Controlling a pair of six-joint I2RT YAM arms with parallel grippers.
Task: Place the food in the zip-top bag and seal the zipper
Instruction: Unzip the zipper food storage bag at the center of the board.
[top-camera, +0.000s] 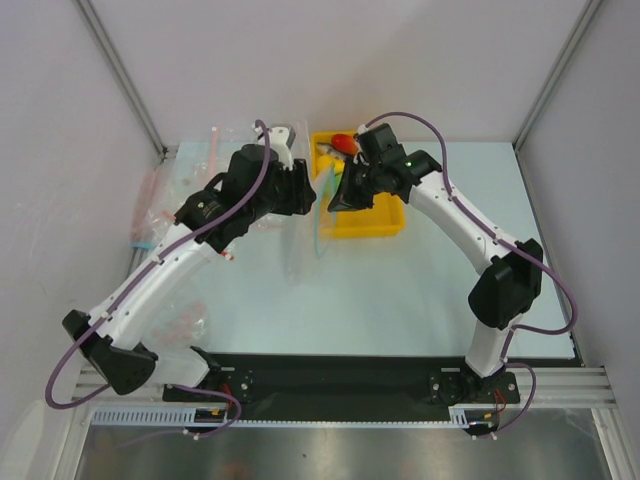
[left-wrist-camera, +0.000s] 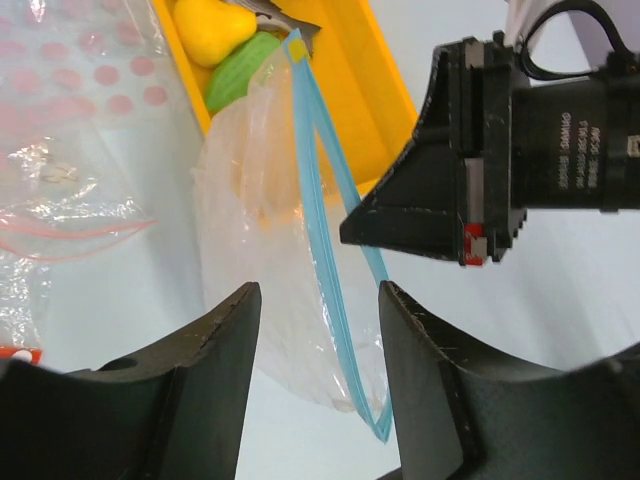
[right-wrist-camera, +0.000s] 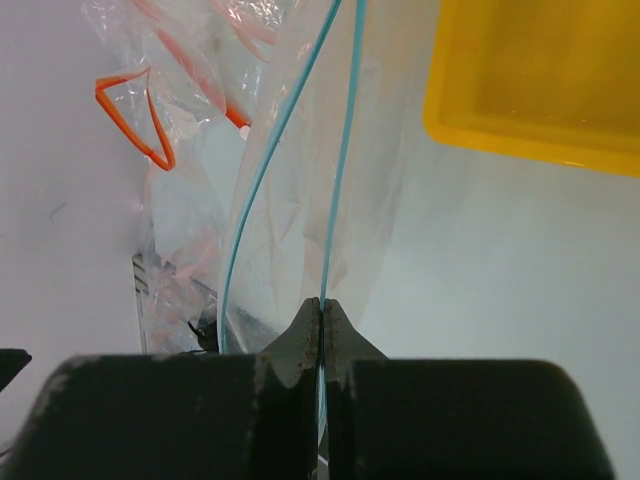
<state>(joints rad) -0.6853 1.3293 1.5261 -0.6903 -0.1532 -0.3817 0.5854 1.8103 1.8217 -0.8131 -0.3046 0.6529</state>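
The clear zip-top bag (top-camera: 318, 222) hangs between my two grippers, just left of the yellow tray (top-camera: 385, 222). Its teal zipper (left-wrist-camera: 316, 190) is parted, so the mouth is open. My right gripper (right-wrist-camera: 322, 308) is shut on one side of the zipper (right-wrist-camera: 338, 170) and holds the bag (right-wrist-camera: 385, 180) up. My left gripper (left-wrist-camera: 320, 295) is open and empty, and the bag's (left-wrist-camera: 255, 200) lower corner lies beyond its jaws. A yellow fruit (left-wrist-camera: 212, 30) and the green vegetable (left-wrist-camera: 240, 72) lie in the tray behind the bag. The red fruit (top-camera: 343, 143) and the grey fish (top-camera: 327, 151) are at the tray's far end.
Other clear bags with pink and orange-red strips (right-wrist-camera: 150, 120) are piled on the table's left side (top-camera: 165, 215). The right gripper's black body (left-wrist-camera: 450, 200) hangs close in front of my left gripper. Bare table (top-camera: 400, 290) lies in front of the tray.
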